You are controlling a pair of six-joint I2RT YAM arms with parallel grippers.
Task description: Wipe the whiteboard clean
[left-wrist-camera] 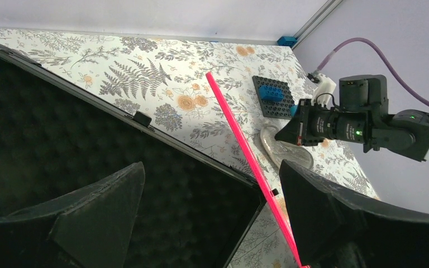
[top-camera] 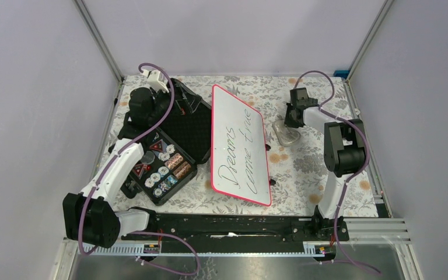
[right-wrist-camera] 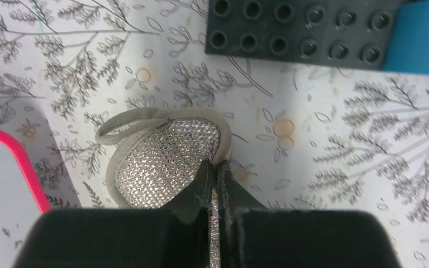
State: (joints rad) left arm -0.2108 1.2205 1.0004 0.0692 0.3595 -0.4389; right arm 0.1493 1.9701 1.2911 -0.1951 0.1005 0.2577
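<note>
The whiteboard (top-camera: 239, 146) stands tilted mid-table, white with a red-pink rim and black handwriting. Its rim shows edge-on in the left wrist view (left-wrist-camera: 246, 145), and one corner shows in the right wrist view (right-wrist-camera: 0, 184). My left gripper (top-camera: 157, 114) is open and empty (left-wrist-camera: 211, 167), above the black case's foam lid, left of the board. My right gripper (top-camera: 290, 119) is shut (right-wrist-camera: 213, 167) on the edge of a silver glittery pad (right-wrist-camera: 162, 162). The pad rests on the table right of the board (top-camera: 286, 137).
An open black foam-lined case (top-camera: 184, 125) lies left of the board, its tray (top-camera: 163, 169) holding several small items. A dark studded baseplate (right-wrist-camera: 301, 28) with a blue brick (right-wrist-camera: 419, 39) sits behind the pad. Frame posts and walls enclose the table.
</note>
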